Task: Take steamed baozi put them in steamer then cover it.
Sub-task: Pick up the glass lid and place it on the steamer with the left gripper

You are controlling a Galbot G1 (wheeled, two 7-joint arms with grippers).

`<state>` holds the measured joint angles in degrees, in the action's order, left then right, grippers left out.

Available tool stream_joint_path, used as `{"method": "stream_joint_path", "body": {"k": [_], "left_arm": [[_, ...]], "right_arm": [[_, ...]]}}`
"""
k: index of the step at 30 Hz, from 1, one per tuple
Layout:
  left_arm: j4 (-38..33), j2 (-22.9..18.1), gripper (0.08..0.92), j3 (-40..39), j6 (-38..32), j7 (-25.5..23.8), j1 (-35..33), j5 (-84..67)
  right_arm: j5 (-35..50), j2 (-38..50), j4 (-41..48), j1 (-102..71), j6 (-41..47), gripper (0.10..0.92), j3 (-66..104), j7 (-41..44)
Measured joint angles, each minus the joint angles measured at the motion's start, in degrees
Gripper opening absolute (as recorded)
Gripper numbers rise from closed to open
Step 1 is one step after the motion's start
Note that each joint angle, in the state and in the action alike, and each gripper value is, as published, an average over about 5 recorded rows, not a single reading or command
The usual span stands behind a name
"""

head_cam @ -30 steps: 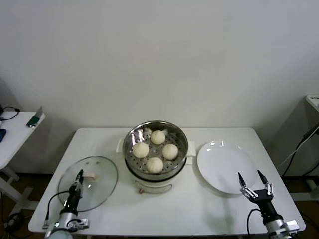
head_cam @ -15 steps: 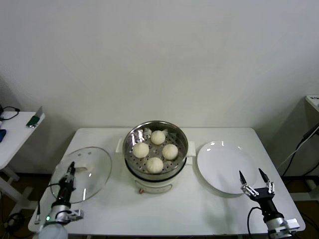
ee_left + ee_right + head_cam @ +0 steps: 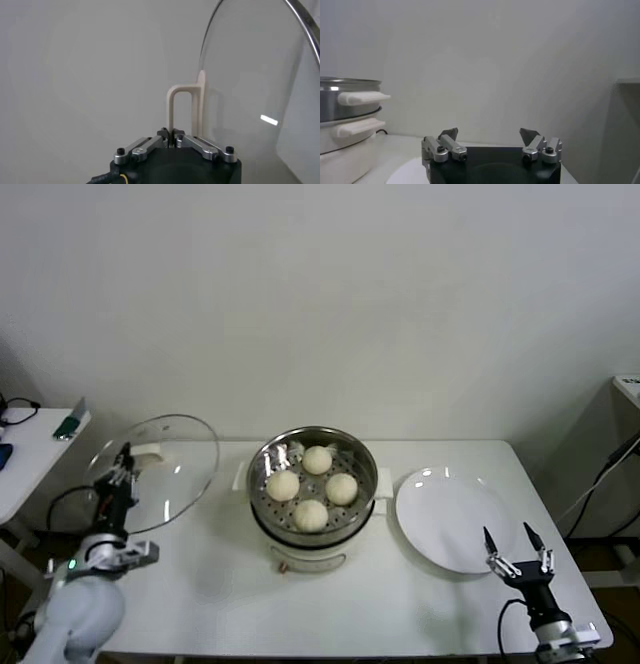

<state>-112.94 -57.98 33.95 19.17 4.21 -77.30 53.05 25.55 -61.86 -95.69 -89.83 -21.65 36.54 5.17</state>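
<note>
Several cream-white steamed baozi (image 3: 311, 484) sit on the perforated tray of the steel steamer (image 3: 312, 536) at the table's middle. The cover (image 3: 170, 469), a clear glass lid with a metal rim, is held up on edge over the table's left end. My left gripper (image 3: 124, 456) is shut on the lid's cream handle (image 3: 186, 107), and the glass (image 3: 260, 90) rises beside it in the left wrist view. My right gripper (image 3: 513, 542) stands open at the front right with nothing between its fingers; its wrist view shows the same (image 3: 489, 134).
A flat white plate (image 3: 440, 499) lies bare to the steamer's right. A side table (image 3: 30, 454) with small items stands off to the left. The steamer's white side handles (image 3: 362, 98) show in the right wrist view.
My left gripper has lifted the cover off the table, raising it up and to the left and tilting it on edge. The right gripper has barely shifted.
</note>
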Motion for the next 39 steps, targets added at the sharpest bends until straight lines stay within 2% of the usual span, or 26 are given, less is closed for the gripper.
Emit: {"method": "stream_joint_path", "body": {"k": [4, 8, 17, 22, 26, 31, 39], "left_arm": [[-3.79, 0.29, 0.138, -5.44, 6.27, -4.54, 3.33, 1.53], [-5.77, -1.30, 0.138, -12.05, 11.73, -8.86, 7.61, 4.84], [-5.43, -11.19, 0.138, -26.49, 17.61, -16.23, 14.38, 17.74], [-3.07, -17.42, 0.138, -32.14, 18.11, -17.36, 15.59, 24.93], [-0.95, -20.75, 0.138, -35.23, 17.94, -17.47, 15.97, 28.69], [1.51, -23.04, 0.138, -37.29, 17.53, -16.90, 16.58, 31.16], [5.19, -24.54, 0.138, -38.86, 16.96, -15.17, 17.88, 32.88]], "right_arm": [[-1.01, -0.15, 0.01, 0.41, 0.44, 0.823, -0.27, -0.52], [-1.64, -0.44, 0.29, 1.01, 0.72, 0.823, -0.52, -1.15], [-2.38, -0.94, 1.13, 2.93, 0.93, 0.823, -1.20, -2.34], [-2.43, -1.04, 1.22, 3.54, 0.77, 0.823, -1.18, -2.87], [-2.47, -1.02, 1.36, 3.90, 0.52, 0.823, -1.06, -3.18], [-2.59, -1.09, 1.39, 4.04, 0.30, 0.823, -0.93, -3.42], [-2.73, -1.33, 1.19, 3.74, -0.07, 0.823, -0.35, -3.86]]}}
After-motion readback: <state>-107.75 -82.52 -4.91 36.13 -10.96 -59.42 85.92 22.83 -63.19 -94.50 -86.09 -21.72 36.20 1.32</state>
